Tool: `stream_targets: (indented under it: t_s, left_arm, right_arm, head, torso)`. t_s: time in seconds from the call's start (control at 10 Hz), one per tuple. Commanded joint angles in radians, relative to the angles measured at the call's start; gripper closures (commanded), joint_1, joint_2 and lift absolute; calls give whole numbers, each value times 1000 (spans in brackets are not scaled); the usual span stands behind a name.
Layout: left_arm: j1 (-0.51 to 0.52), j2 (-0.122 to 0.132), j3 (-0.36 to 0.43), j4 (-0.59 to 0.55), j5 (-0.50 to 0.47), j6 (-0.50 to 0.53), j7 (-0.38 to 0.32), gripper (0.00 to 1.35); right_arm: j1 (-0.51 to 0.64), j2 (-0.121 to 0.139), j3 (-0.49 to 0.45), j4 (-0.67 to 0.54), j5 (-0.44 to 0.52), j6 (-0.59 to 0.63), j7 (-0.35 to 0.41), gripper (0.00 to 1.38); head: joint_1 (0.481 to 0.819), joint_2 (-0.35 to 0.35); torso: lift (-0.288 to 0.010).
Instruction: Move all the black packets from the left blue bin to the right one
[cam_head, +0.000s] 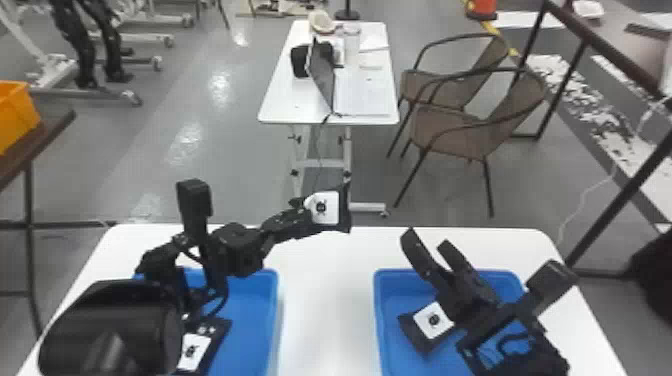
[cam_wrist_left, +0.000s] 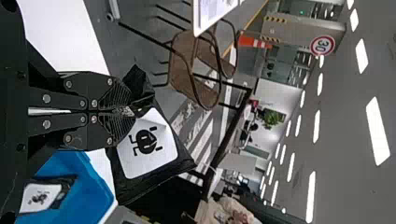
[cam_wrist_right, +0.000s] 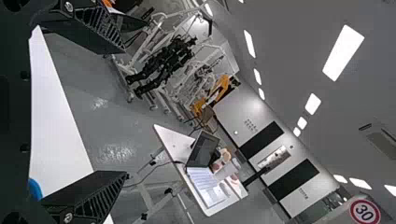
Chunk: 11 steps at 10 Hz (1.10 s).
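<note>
1. Step in hand: transfer, judged to be mid-carry. The left gripper (cam_head: 299, 212) has the held packet (cam_head: 327, 209) up in the air, out of the left bin (cam_head: 270, 305) and toward the middle, seen against the far edge of the table (cam_head: 325, 260).
2. Jaws, left: pressed together on the crumpled edge of the held packet, with the labelled face hanging free beside the fingertips.
3. Jaws, right: the right gripper (cam_wrist_right: 125, 111) has its fingers spread wide with nothing between them; in the head view it sits raised over the right bin (cam_head: 381, 305).
4. Stock: one loose packet (cam_head: 200, 347) lies in the left bin, partly behind the left arm. Another, the delivered packet (cam_head: 425, 325), lies in the right bin beside the right gripper's body. Whether the arm covers more in the left bin cannot be told.
5. Next move: the held packet needs to go rightward, either lowered by the left gripper or passed to the right gripper, whose open fingers favour a pass. In a pass, the second grip should be firm before the first lets go. The loose packet would then remain to be moved.
6. Views compared: the head view sets out both bins and the gap between grippers, but there the left fingertips merge with the dark packet. The left wrist view settles that hold at close range. The right wrist view confirms the empty span between the right fingers, which the left wrist view cannot establish.
</note>
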Motion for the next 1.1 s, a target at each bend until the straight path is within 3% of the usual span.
stream_targets:
  t_s: [0.0,0.3,0.6,0.7,0.8,0.9,1.0]
  left_arm:
    - [-65,2,-79,69,65,-19,0,1121]
    - [-132,-7,-178,144,105,-33,0,1122]
    - [-137,-15,-207,161,128,-28,0,1121]
    - [-137,-16,-215,166,141,-27,0,1121]
    - [-137,-20,-218,166,141,-27,0,1122]
    - [-137,-20,-217,166,145,-27,0,1121]
    - [-137,-20,-214,166,148,-28,0,1121]
  right_arm:
    - [-44,0,21,21,2,-9,20,88]
    - [-105,2,67,58,4,-36,29,90]
    - [-127,5,70,58,18,-47,29,90]
    - [-137,8,70,69,19,-47,29,186]
    - [-144,8,73,75,16,-44,27,591]
    - [-142,9,73,74,16,-36,15,911]
    - [-134,9,73,72,13,-36,6,923]
  head:
    - [695,-26]
    - [695,-69]
    - [695,-96]
    - [695,-102]
    - [695,-106]
    - [695,-108]
    - [695,-109]
  torso:
    - [0]
    - [0]
    - [0]
    - [0]
    - [0]
    - [0]
    - [0]
